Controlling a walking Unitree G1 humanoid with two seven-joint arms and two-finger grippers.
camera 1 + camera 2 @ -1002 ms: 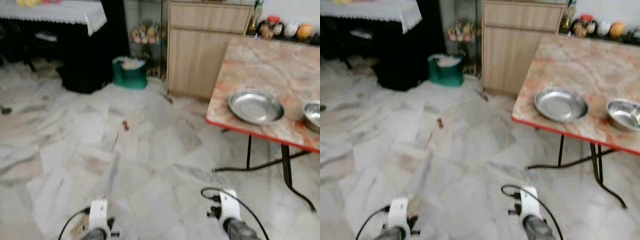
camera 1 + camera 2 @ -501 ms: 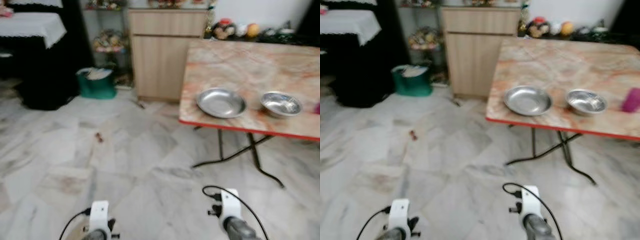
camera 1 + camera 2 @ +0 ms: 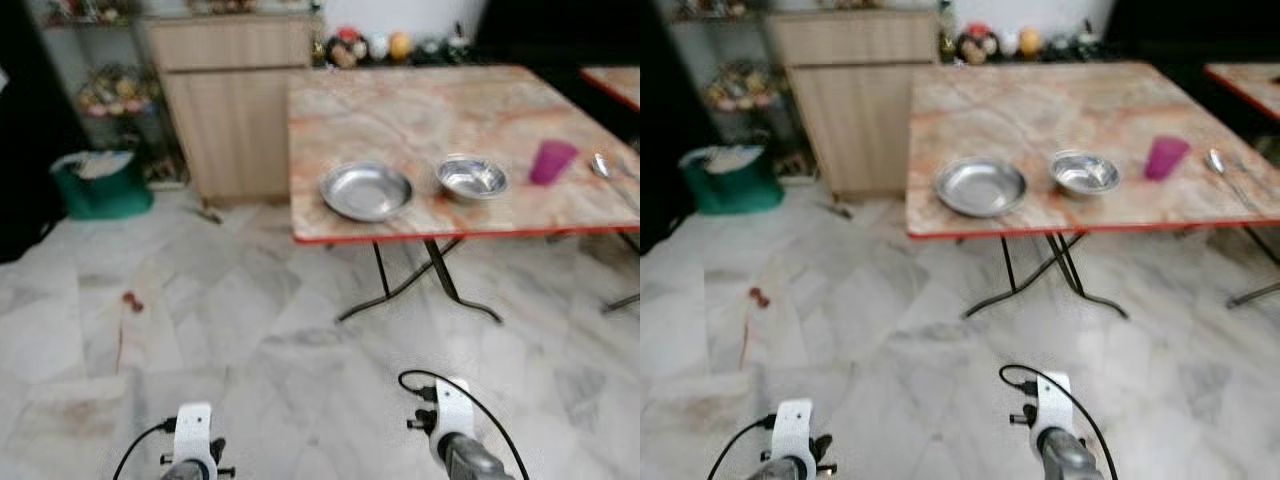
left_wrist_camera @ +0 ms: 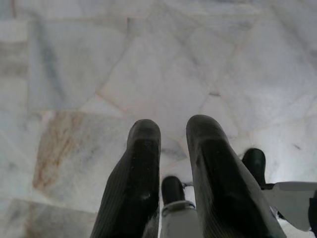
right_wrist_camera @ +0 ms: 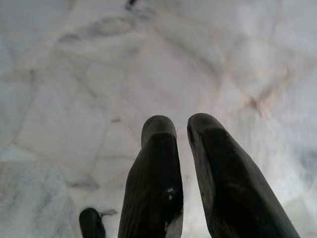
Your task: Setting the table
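The marble-topped table stands ahead and to the robot's right, across a stretch of pale marble floor. Along its near edge sit a steel plate, a steel bowl just to its right, then a pink cup and a spoon near the far right edge. All 4 are well apart from both arms.

The plate and bowl look thin, stiff and light, and polished steel is likely to slide on the smooth top; each is probably best taken by pinching its raised rim. The cup looks like light plastic, easy to tip, so a grasp around its middle seems safest. The spoon lies flat and would be awkward to lift.

The 2 eye views show the table, the wooden cabinet behind it and a green bin. The wrist views give what these lack: the left gripper and right gripper both hang low over bare floor, each with its 2 fingers slightly apart and holding nothing
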